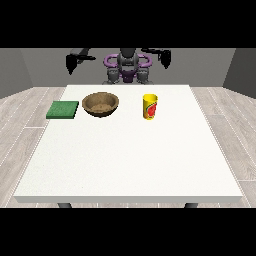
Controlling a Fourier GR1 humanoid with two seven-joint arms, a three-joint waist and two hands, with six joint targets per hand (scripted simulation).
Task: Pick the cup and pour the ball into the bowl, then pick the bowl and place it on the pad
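On the white desk point(128, 160), near its far edge, sit a wooden bowl point(101, 105), a green pad point(63, 110) at the far-left corner and a yellow cup point(150, 106). Both hands point(71, 62) point(165, 57) hang raised, well apart from everything; whether their fingers are apart or together I cannot tell. A skewed grasp could tip the upright cup, spilling its unseen ball.

On my large white desk point(125, 165) sit a flat green square pad point(63, 109), a round brown wooden bowl point(100, 104) and an upright yellow cup point(150, 106).

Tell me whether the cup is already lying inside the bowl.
No, the yellow cup stands upright on the table, apart from the brown bowl.
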